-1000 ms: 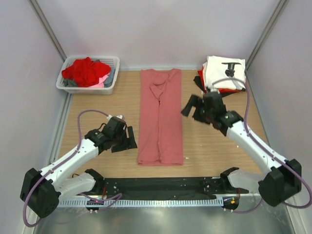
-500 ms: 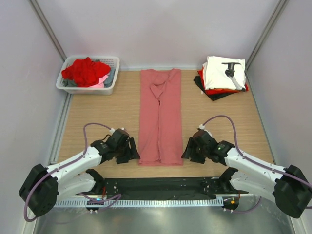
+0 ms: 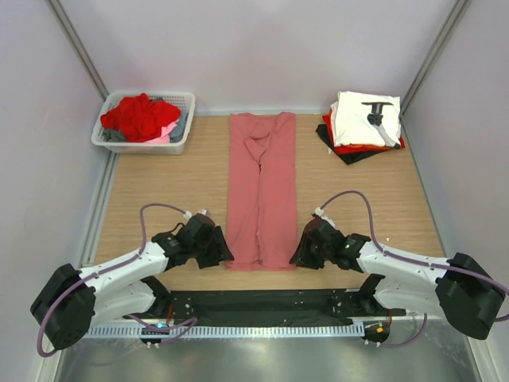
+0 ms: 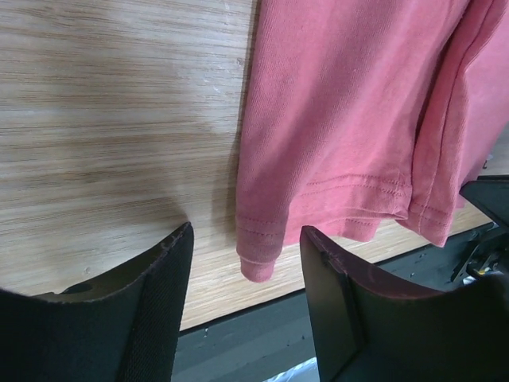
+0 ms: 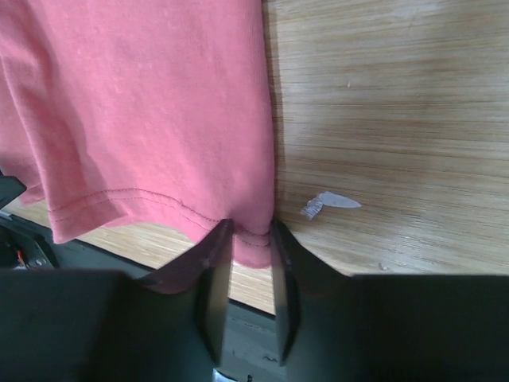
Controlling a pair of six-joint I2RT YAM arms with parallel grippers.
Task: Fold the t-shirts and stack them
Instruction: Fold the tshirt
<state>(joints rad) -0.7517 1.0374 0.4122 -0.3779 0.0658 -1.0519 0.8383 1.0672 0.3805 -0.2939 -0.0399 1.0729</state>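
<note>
A salmon-pink t-shirt [image 3: 261, 191], folded into a long strip, lies flat down the middle of the table. My left gripper [image 3: 219, 253] is at its near left corner. In the left wrist view the left gripper [image 4: 246, 239] is open, and the hem corner of the shirt [image 4: 342, 103] sits between the fingers with a gap on each side. My right gripper [image 3: 298, 253] is at the near right corner. The right wrist view shows the right gripper [image 5: 251, 231] closing on the hem corner of the shirt [image 5: 143, 103].
A stack of folded t-shirts [image 3: 362, 119] sits at the back right, a white one with black print on top of red and black. A white basket [image 3: 180, 140] at the back left holds a red t-shirt [image 3: 139, 115] and others. A small paper scrap [image 5: 326, 204] lies beside the right fingers.
Both arms came down to the shirt's near corners, the right one travelling from near the back stack. The right jaws narrowed around the hem corner. The left jaws narrowed.
</note>
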